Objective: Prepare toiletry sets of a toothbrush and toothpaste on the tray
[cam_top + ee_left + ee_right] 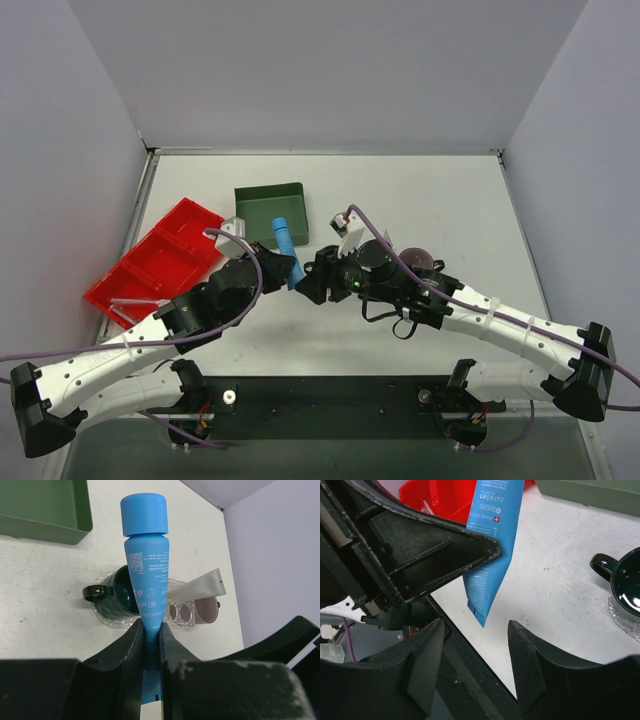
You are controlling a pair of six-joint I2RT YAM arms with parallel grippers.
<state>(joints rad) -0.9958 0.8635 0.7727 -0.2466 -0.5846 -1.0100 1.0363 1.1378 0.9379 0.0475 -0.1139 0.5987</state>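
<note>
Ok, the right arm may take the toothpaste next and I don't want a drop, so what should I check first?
1. Grip: the left hand is shut on the toothpaste, above its flat tail: ok.
2. The right hand is open, its fingers wide apart: ok.
3. Tail inside the right hand's gap: cannot tell; in the right wrist view it shows just ahead of the fingertips, but depth is unclear.
4. The green tray free of other things: ok, it is empty.
</note>
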